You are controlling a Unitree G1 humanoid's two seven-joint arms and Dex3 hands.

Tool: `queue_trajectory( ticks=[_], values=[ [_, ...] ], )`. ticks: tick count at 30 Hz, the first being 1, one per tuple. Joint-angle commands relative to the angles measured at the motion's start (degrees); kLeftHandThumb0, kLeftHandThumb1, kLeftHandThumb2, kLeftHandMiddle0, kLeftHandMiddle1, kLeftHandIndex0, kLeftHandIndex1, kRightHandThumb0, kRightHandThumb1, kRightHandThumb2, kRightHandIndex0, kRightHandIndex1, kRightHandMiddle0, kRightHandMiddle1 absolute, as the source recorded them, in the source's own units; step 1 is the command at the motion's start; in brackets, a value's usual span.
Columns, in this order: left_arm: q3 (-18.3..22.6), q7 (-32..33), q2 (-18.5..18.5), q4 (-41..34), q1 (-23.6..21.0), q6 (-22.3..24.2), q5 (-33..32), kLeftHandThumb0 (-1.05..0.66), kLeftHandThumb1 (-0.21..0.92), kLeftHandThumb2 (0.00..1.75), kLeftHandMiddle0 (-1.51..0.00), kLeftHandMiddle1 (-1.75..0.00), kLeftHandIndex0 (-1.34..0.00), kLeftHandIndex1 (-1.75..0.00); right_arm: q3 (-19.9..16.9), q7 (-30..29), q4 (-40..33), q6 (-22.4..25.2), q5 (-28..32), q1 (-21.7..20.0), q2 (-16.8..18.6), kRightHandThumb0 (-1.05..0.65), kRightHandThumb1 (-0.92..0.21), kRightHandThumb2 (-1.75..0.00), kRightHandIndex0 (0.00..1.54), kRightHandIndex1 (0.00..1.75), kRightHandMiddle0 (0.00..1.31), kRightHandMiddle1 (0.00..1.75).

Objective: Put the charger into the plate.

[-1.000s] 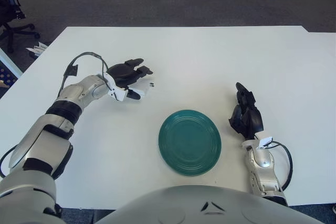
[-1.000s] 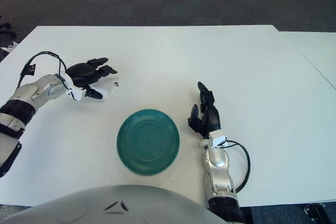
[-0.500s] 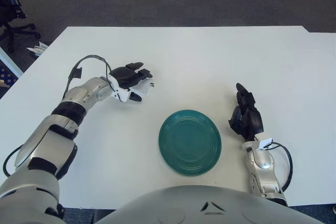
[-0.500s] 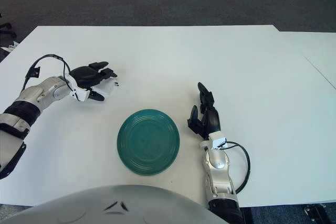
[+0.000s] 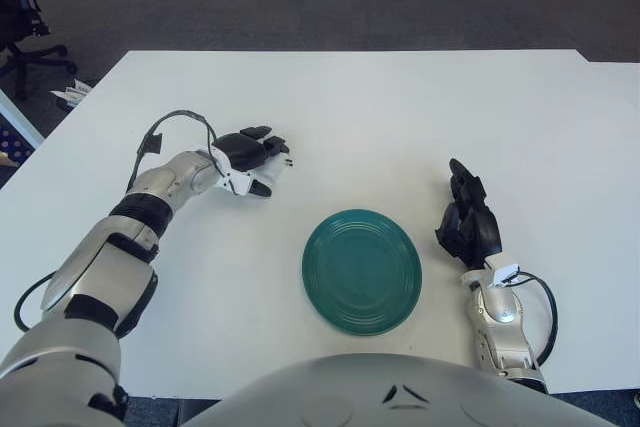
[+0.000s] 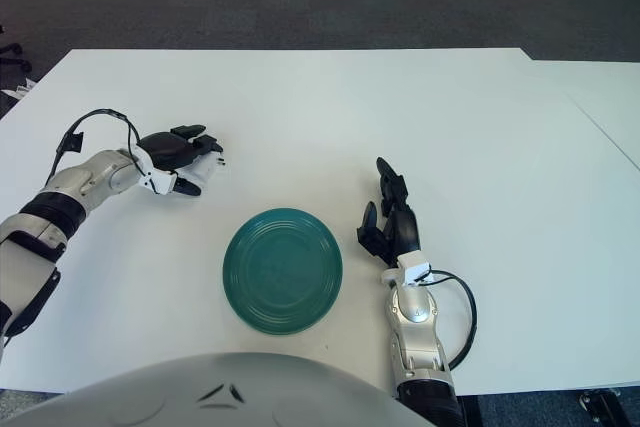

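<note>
The white charger (image 5: 268, 160) is seen on the white table (image 5: 400, 117), left and far of the green plate (image 5: 361, 269), with the left hand (image 5: 245, 152) open over it. The right hand (image 5: 470, 219) is rested right of the plate, fingers relaxed. No writing can be read.

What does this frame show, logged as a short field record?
charger: small white block on the table, under the left hand's fingers
left hand: over the charger, fingers open, grasp not certain
right hand: parked right of the plate
plate: green, empty
table: white
</note>
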Motion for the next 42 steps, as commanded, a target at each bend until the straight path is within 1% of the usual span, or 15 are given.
queue_trajectory(
  ticks=[1,12,28,30,31,32,33,34,35,36,37,38,39,40,42],
  values=[
    [-1.1,-2.2,-0.9,2.2,0.0,1.2,0.1,-1.05,0.92,0.50,-0.18,-0.03,0.00,-0.88,0.8,0.4,4.5,3.4,-0.4,5.1,0.6,-0.90,-0.92,-0.99,0.04,0.00,0.00,0.30],
    [-1.8,0.2,-2.2,4.7,-0.1,2.4,0.3,-1.05,0.92,0.52,-0.19,-0.03,-0.02,-0.91,0.7,0.7,4.4,3.5,-0.1,5.0,0.5,-0.90,-0.92,-0.99,0.05,0.00,0.00,0.29],
    [-3.0,5.1,-4.0,9.5,-0.7,2.5,0.2,-1.05,0.92,0.51,-0.36,-0.13,-0.15,-0.95,0.4,0.9,4.5,3.7,0.2,5.0,0.3,-0.91,-0.92,-0.99,0.04,0.00,0.00,0.29],
    [-3.3,5.8,-4.2,10.3,-1.0,2.5,0.4,-1.05,0.92,0.51,-0.28,-0.36,-0.16,-0.95,0.3,0.9,4.7,3.6,0.2,4.9,0.3,-0.91,-0.92,-0.98,0.05,0.00,0.00,0.29],
    [-3.4,6.2,-4.3,10.6,-1.1,2.4,0.5,-1.05,0.92,0.51,-0.20,-0.60,-0.17,-0.95,0.3,0.9,4.7,3.5,0.2,4.9,0.3,-0.91,-0.92,-0.98,0.05,0.00,0.00,0.30],
    [-3.6,6.4,-4.3,10.9,-1.2,2.4,0.5,-1.05,0.92,0.51,-0.14,-0.77,-0.18,-0.95,0.3,1.0,4.8,3.5,0.2,4.8,0.3,-0.91,-0.92,-0.98,0.05,0.00,0.00,0.30],
    [-3.8,6.7,-4.4,11.1,-1.4,2.4,0.6,-1.05,0.92,0.51,-0.12,-0.83,-0.18,-0.96,0.2,1.0,4.8,3.5,0.2,4.8,0.3,-0.91,-0.92,-0.98,0.05,0.00,0.00,0.30],
    [-4.1,6.9,-4.3,11.3,-1.6,2.5,0.8,-1.05,0.92,0.52,-0.08,-0.98,-0.19,-0.97,0.2,1.0,4.9,3.5,0.2,4.8,0.3,-0.91,-0.92,-0.98,0.05,0.00,0.00,0.30],
    [-4.4,7.0,-4.3,11.4,-1.7,2.5,1.0,-1.05,0.92,0.54,-0.05,-1.16,-0.21,-1.04,0.2,1.0,4.9,3.4,0.2,4.8,0.4,-0.91,-0.92,-0.98,0.05,0.00,0.00,0.31],
    [-4.7,7.2,-4.3,11.6,-1.9,2.5,1.2,-1.05,0.92,0.54,-0.04,-1.23,-0.22,-1.07,0.2,0.9,4.9,3.4,0.2,4.8,0.4,-0.91,-0.92,-0.98,0.05,0.00,0.00,0.31],
    [-4.9,7.3,-4.3,11.7,-2.0,2.5,1.3,-1.05,0.92,0.55,-0.03,-1.37,-0.23,-1.18,0.2,0.9,4.9,3.4,0.2,4.8,0.4,-0.91,-0.92,-0.98,0.05,0.00,0.00,0.31],
    [-5.3,7.6,-4.2,11.8,-2.2,2.4,1.6,-1.05,0.92,0.55,-0.02,-1.43,-0.24,-1.22,0.2,1.0,4.8,3.4,0.2,4.8,0.4,-0.91,-0.92,-0.98,0.05,0.00,0.00,0.31],
    [-5.6,7.9,-4.1,11.9,-2.3,2.4,1.8,-1.05,0.92,0.55,-0.02,-1.54,-0.24,-1.40,0.2,1.0,4.9,3.3,0.2,4.8,0.4,-0.91,-0.92,-0.99,0.05,0.00,0.00,0.31],
    [-6.0,8.7,-4.0,11.9,-2.5,2.2,2.2,-1.05,0.92,0.55,-0.02,-1.61,-0.23,-1.53,0.2,1.0,4.9,3.3,0.3,4.8,0.4,-0.91,-0.92,-0.99,0.05,0.00,0.00,0.31],
    [-6.7,10.0,-3.9,12.1,-2.7,2.1,2.7,-0.93,0.92,0.43,-0.10,-1.68,-0.25,-1.63,0.2,1.1,4.8,3.4,0.4,4.8,0.4,-0.90,-0.92,-0.99,0.05,0.00,0.00,0.32]
  ],
)
